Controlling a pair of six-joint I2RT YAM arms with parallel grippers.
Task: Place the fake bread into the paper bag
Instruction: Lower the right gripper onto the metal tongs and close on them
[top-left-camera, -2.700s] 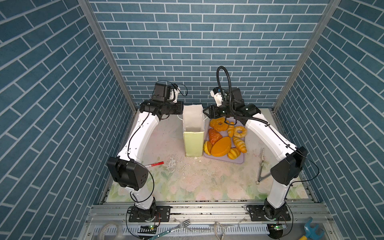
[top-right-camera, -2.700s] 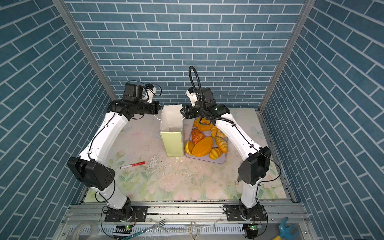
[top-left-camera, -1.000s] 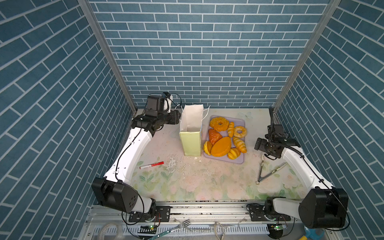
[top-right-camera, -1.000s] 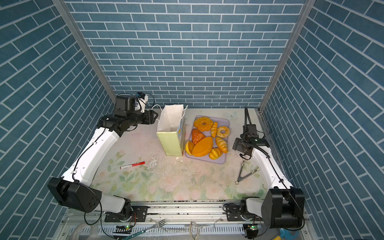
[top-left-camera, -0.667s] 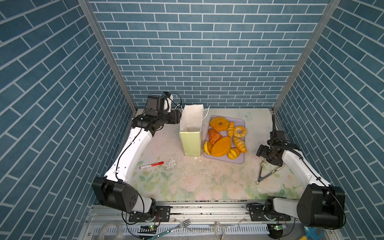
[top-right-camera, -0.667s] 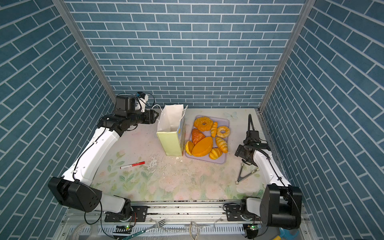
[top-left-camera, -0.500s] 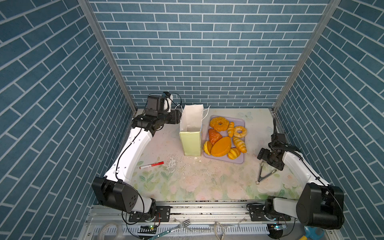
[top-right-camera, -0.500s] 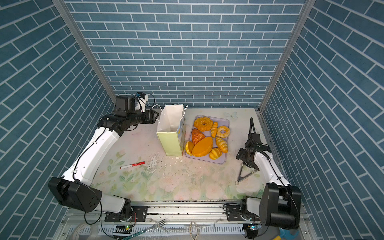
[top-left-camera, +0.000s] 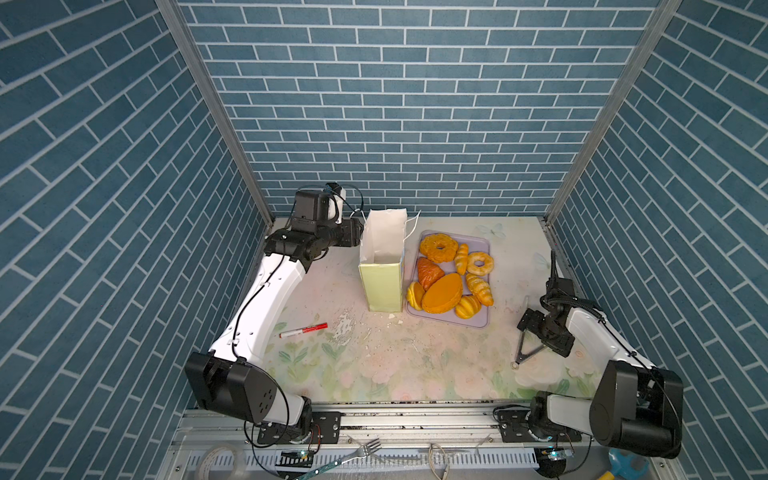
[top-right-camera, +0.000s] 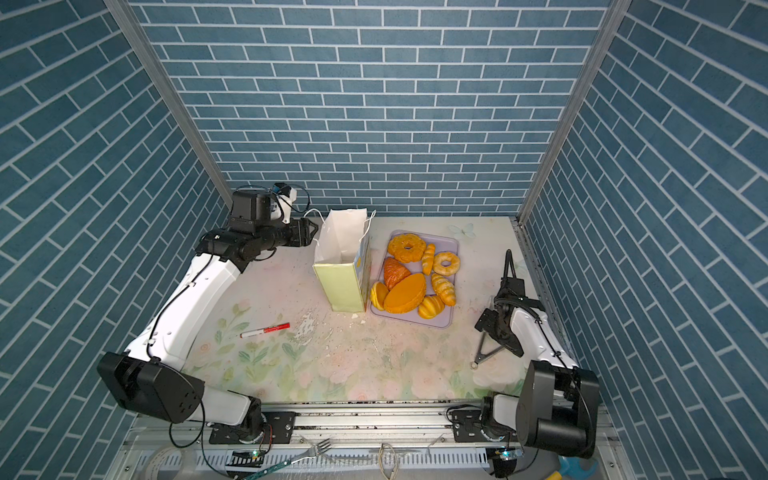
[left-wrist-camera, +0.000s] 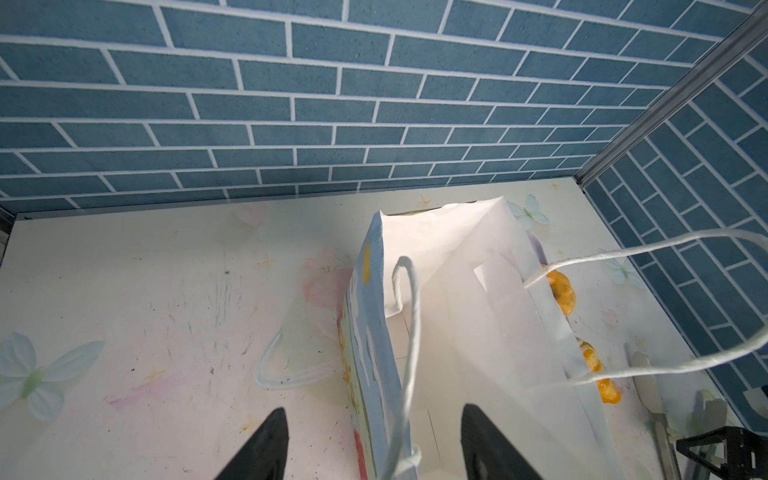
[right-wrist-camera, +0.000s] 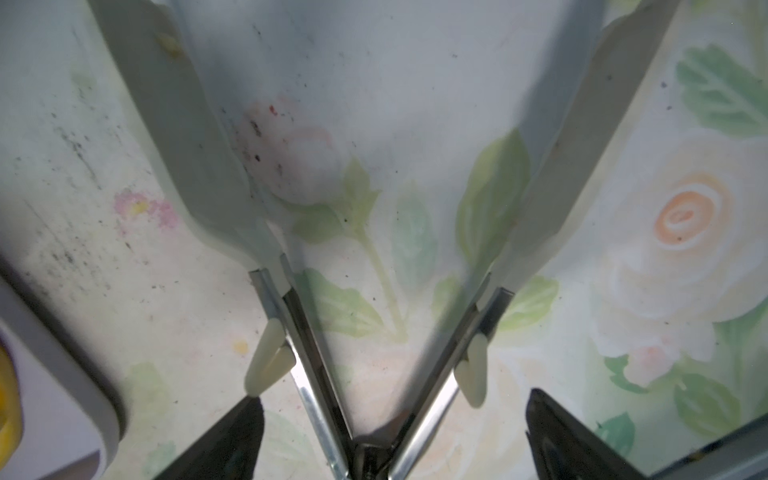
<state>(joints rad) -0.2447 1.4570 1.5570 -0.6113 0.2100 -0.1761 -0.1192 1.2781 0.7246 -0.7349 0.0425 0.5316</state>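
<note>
Spread left gripper is just left of tall white-lined paper bag, by its handle.
Right gripper (spread wide too) hangs over steel tongs.

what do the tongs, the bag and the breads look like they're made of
tongs: shiny metal arms with bright reflections; pale matte tips look like plastic or silicone.
paper bag: thin creased paper, white inside, printed face, thin white cord handles.
fake bread: glossy highlights suggest moulded plastic, possibly foam; cannot tell.

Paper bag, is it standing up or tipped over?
Standing up. The paper bag stands on its base beside the lilac tray, its open mouth facing up.
</note>
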